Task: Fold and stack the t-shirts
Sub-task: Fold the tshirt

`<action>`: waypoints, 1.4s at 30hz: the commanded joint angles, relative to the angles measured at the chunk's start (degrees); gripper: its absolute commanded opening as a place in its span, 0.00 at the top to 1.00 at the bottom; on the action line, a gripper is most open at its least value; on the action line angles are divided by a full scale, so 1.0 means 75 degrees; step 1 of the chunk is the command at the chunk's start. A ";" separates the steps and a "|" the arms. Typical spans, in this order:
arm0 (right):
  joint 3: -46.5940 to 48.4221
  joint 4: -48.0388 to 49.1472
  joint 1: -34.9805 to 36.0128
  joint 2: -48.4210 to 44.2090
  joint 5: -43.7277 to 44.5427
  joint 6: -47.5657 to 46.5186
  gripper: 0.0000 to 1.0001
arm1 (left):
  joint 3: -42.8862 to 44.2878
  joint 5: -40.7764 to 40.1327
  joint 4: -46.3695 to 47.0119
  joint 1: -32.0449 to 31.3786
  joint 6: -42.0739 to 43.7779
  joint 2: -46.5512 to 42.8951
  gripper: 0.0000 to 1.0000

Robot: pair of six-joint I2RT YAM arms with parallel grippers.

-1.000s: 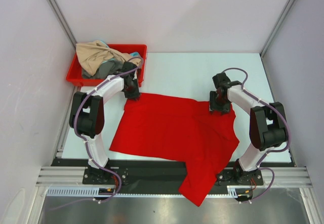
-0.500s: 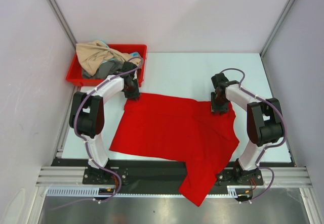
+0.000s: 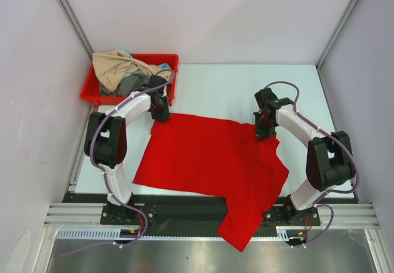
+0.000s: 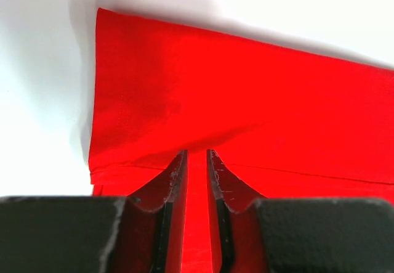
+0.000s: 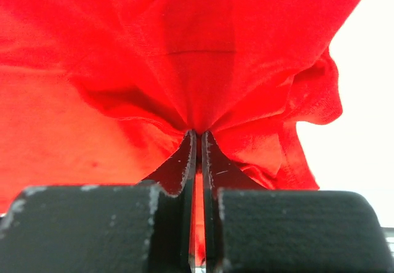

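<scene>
Table (image 3: 234, 82), white-topped and walled on three sides, carries everything in the scene. Spread across its near half is the red t-shirt (image 3: 209, 162), lying mostly flat, with one part hanging over the near edge of the table between the two arm bases and its far right corner gathered into folds. In the far left corner sits a red plastic tray (image 3: 89, 93) holding the other t-shirts in a loose heap: a beige-tan one (image 3: 117, 66) on top, a grey one (image 3: 130, 85) under it, and a light blue one (image 3: 163, 68) showing at the tray's right side. The left arm reaches forward to the far left corner of the red t-shirt, just beside the tray's near right corner. The left gripper (image 4: 197, 156) has its jaws drawn close together with a narrow strip of red cloth visible between them; the wrist view shows the fingertips (image 4: 177, 165) slightly apart over the flat cloth, pinching nothing. The right arm reaches to the far right corner of the same shirt. The right gripper (image 5: 197, 136) is fully closed on a bunch of red cloth, which puckers and radiates in creases from the fingertips (image 5: 188, 146). Both grippers sit low, at cloth level.
</scene>
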 commanded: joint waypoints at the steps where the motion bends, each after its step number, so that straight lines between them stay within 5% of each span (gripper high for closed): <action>1: -0.0109 -0.0412 0.0282 -0.0305 -0.0267 0.0535 1.00 | 0.0128 -0.0007 -0.0002 -0.0024 0.0074 0.0022 0.78; 6: -0.0368 -0.0319 0.0283 -0.0071 0.0074 0.0643 0.85 | 0.0082 -0.0007 0.0068 -0.0013 0.0050 -0.0024 0.78; 8: -0.0368 -0.0214 0.0283 0.0058 0.0156 0.0631 0.69 | 0.0070 -0.0007 0.0068 -0.0024 0.0050 -0.0025 0.78; 13: -0.0286 -0.0154 0.0307 0.0152 -0.0020 0.0678 0.66 | -0.0036 -0.0019 0.0056 -0.0024 0.0062 -0.0118 0.78; 17: -0.0215 -0.0271 0.0225 -0.0151 0.0027 0.0724 0.42 | -0.0118 -0.0007 0.0103 -0.0024 0.0085 -0.0188 0.78; 24: 0.0089 -0.0085 -0.1133 -0.0680 0.0075 0.1193 0.32 | -0.0036 -0.0007 0.0127 -0.0024 0.0062 -0.0083 0.78; 28: 0.0020 0.0009 -0.2478 -0.0294 -0.0464 0.1567 0.41 | 0.0175 -0.0007 0.0021 -0.0024 0.0085 0.0127 0.78; 32: -0.0414 0.0431 -0.2869 -0.0106 -0.1120 0.1546 0.55 | 0.0199 -0.0007 0.0068 -0.0024 0.0085 0.0151 0.78; 42: -0.0309 0.1381 -0.2951 0.1088 -0.1262 0.0843 0.53 | 0.0292 0.0004 0.0068 -0.0024 0.0085 0.0420 0.78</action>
